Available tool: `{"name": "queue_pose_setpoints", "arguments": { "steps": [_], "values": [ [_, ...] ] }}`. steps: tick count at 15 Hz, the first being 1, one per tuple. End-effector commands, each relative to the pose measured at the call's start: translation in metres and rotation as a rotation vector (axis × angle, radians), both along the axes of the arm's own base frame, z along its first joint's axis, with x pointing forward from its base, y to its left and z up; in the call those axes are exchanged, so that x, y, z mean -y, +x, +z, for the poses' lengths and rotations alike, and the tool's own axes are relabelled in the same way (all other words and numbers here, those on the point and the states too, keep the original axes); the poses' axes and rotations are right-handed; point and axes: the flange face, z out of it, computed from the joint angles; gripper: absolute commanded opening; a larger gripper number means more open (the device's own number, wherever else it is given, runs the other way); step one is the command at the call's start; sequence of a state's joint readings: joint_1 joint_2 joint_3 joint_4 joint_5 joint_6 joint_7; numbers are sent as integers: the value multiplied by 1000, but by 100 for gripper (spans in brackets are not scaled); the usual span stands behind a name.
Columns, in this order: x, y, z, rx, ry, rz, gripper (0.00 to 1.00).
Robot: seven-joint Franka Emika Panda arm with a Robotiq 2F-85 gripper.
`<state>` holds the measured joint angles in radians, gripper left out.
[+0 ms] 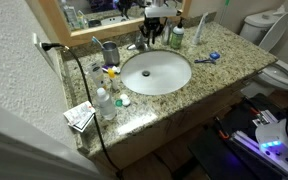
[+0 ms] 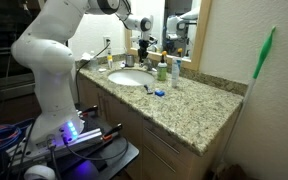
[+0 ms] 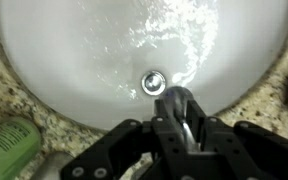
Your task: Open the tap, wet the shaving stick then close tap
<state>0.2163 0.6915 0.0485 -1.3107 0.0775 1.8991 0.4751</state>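
Note:
The chrome tap stands at the back rim of the white sink. My gripper is directly above it, also seen in an exterior view. In the wrist view the gripper has its fingers closed on either side of the tap's chrome lever, above the drain. The basin glistens with wet streaks. The shaving stick, with a blue head, lies on the granite counter beside the sink, apart from the gripper; it also shows in an exterior view.
A green-and-white bottle stands by the tap and shows in the wrist view. A grey metal cup, a clear bottle and a small box sit along one counter side. A toilet is beyond the counter.

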Motion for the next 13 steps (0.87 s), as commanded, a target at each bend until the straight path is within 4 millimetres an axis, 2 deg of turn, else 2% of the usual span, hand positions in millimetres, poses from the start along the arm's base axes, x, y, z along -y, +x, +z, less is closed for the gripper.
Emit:
{"name": "queue_pose_setpoints", "arguments": {
  "steps": [1,2,3,5,10,11,12,13],
  "values": [
    [20,-11,-27,-182,-59,-40,7],
    [23,-16,-30,-213,-69,-44,7],
    [22,-21,-26,-229,-78,-44,55],
    [14,-32,-7,-235,-78,-8,62],
    [-7,-67,85,-136,-73,135,97],
    [-7,-75,102,-134,-63,168,99],
    [-13,-51,77,-133,-64,106,86],
    [-15,-59,96,-124,-58,127,92]
  ]
}}
